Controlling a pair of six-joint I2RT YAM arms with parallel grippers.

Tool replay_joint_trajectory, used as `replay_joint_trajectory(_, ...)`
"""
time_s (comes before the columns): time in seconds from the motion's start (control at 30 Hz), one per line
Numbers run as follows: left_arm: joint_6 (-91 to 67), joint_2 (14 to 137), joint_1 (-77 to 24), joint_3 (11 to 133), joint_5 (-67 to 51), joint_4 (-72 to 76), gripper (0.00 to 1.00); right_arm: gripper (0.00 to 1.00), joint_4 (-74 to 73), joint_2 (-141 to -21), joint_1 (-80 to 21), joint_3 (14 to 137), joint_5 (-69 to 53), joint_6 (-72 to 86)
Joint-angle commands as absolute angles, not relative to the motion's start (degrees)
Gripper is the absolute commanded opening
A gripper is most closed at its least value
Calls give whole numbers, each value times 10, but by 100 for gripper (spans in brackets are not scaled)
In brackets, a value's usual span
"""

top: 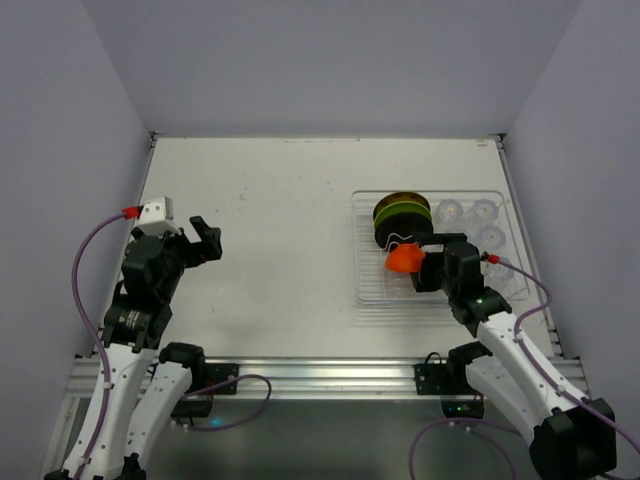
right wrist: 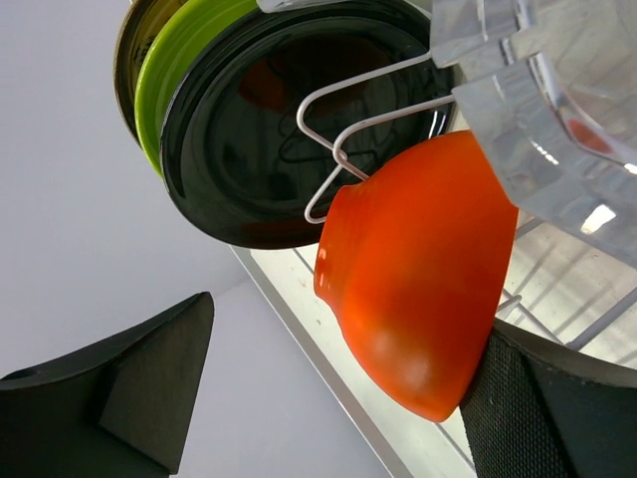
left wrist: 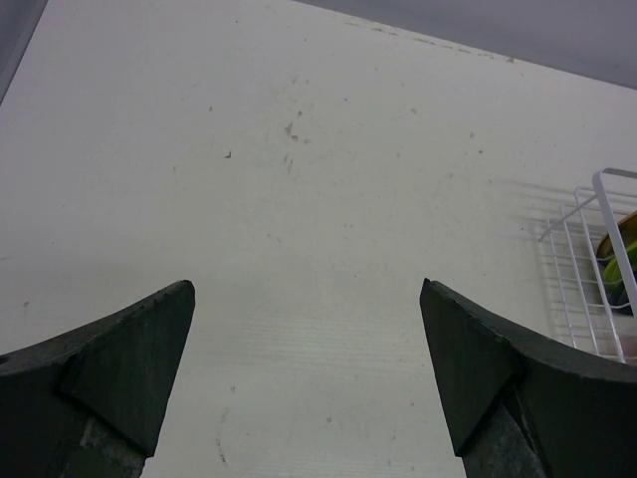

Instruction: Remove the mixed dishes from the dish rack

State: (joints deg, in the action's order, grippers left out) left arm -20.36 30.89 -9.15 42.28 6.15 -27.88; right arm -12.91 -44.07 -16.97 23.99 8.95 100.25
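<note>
The clear dish rack (top: 366,291) stands at the right of the table. In it an orange-red bowl (top: 403,260) leans on edge against a white wire divider (right wrist: 338,149). Behind it stand the black plate (right wrist: 249,139), the lime green plate (right wrist: 174,70) and the yellow-brown plate (right wrist: 127,50). Several clear cups (top: 470,212) fill the rack's right side. My right gripper (top: 426,265) is open around the bowl (right wrist: 418,289). One finger (right wrist: 537,408) touches the bowl's rim; the other is well apart. My left gripper (top: 205,240) is open and empty over the bare table at the left.
In the left wrist view, the rack's white wire edge (left wrist: 577,259) and a bit of the green plate (left wrist: 622,269) show at far right. Grey walls close in the table on three sides. The rack sits near the right wall.
</note>
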Motion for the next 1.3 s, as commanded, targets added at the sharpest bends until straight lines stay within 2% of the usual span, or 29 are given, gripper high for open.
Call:
replay_joint_trajectory(0.0, -196, 306, -96, 419, 53, -258, 100, 94, -80, -433, -172, 229, 90, 998)
replay_joint_trajectory(0.73, -196, 298, -98, 419, 57, -258, 100, 91, 88, -390, -173, 129, 76, 982)
replay_joint_trajectory(0.9, -195, 298, -98, 419, 57, -258, 100, 85, 138, -396, -172, 108, 78, 977)
replay_joint_trajectory(1.27, -195, 296, -98, 419, 59, -258, 100, 67, 143, -384, -172, 96, 85, 965)
